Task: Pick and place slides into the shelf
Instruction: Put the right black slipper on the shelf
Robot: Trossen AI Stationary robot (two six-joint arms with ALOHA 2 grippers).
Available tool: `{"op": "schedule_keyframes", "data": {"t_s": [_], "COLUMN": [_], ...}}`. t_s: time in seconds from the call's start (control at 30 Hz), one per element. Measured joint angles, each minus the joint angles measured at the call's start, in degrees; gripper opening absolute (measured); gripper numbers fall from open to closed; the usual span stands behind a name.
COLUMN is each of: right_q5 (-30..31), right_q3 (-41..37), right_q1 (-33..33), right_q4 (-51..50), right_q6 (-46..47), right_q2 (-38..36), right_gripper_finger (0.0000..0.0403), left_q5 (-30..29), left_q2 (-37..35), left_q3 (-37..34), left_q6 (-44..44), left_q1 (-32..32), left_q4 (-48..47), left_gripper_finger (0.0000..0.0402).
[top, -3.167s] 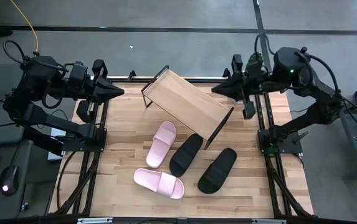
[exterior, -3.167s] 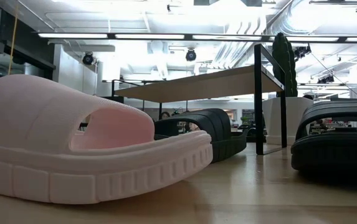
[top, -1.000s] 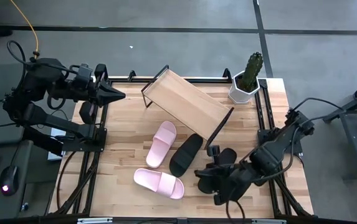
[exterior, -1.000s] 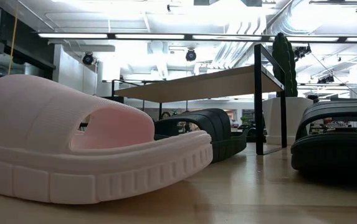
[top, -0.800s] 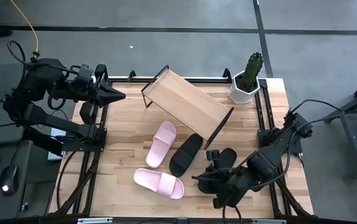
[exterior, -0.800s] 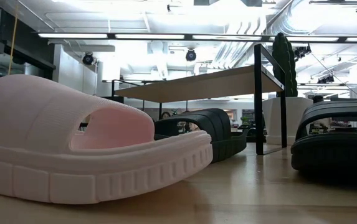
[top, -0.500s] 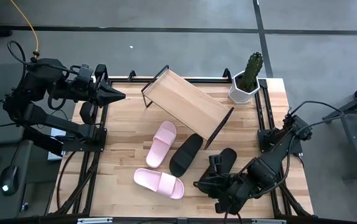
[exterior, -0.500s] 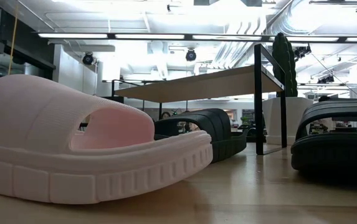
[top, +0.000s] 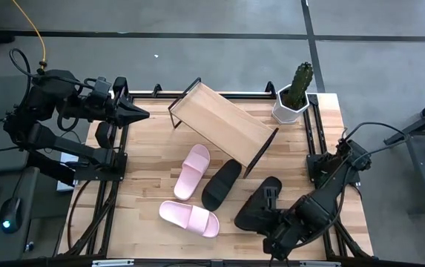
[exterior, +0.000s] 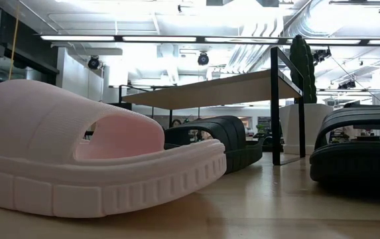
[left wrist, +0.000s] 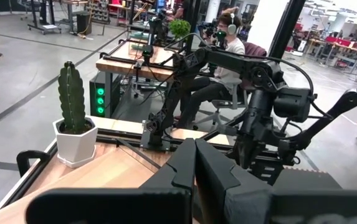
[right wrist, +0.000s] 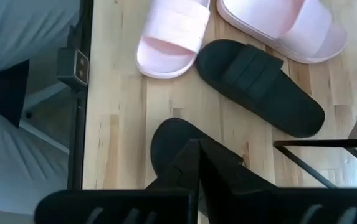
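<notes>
Two light pink slides [top: 192, 171] [top: 188, 218] and two black slides [top: 221, 184] [top: 258, 204] lie flat on the wooden table. The shelf [top: 223, 122] stands slanted behind them on its black frame. My right gripper [top: 270, 199] is shut and hangs over the right black slide [right wrist: 175, 137], fingers pointing mostly down. In the right wrist view the other black slide [right wrist: 259, 87] and both pink ones [right wrist: 175, 37] [right wrist: 284, 25] lie beyond it. My left gripper [top: 136, 113] is shut and waits at the table's far left. My right gripper has its shut fingertips [right wrist: 197, 149] above the right black slide, just behind its near-left end [right wrist: 172, 130]. I cannot tell whether they touch it. The slide lies flat on the table.
A white pot with a cactus [top: 292, 100] stands at the far right corner, next to the shelf's right end. The shelf's black frame [right wrist: 328, 146] is close beside the right gripper. The table's near edge and its rail [right wrist: 78, 93] run along the slides.
My right arm has moved toward the table's near right corner and sunk lower, so less of the right black slide shows. Its gripper has come over that slide. No slide has moved.
</notes>
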Motion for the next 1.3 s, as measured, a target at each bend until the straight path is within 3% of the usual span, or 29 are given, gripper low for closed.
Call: {"op": "schedule_keyframes", "data": {"t_s": [0.47,1.3], "right_q5": [-0.54,-15.05], "right_q3": [0.0,-1.15], "right_q1": [-4.29,-18.36], "right_q4": [-7.89,-14.02], "right_q6": [0.03,-9.57], "right_q2": [0.0,-3.17], "right_gripper_finger": [0.0,0.0], "left_q5": [0.0,0.0], "left_q2": [0.0,-0.01], "left_q3": [0.0,0.0], "left_q6": [0.0,0.0], "left_q1": [0.0,-0.01], "left_q4": [-2.46,-3.51], "left_gripper_finger": [0.0001,0.0001]}}
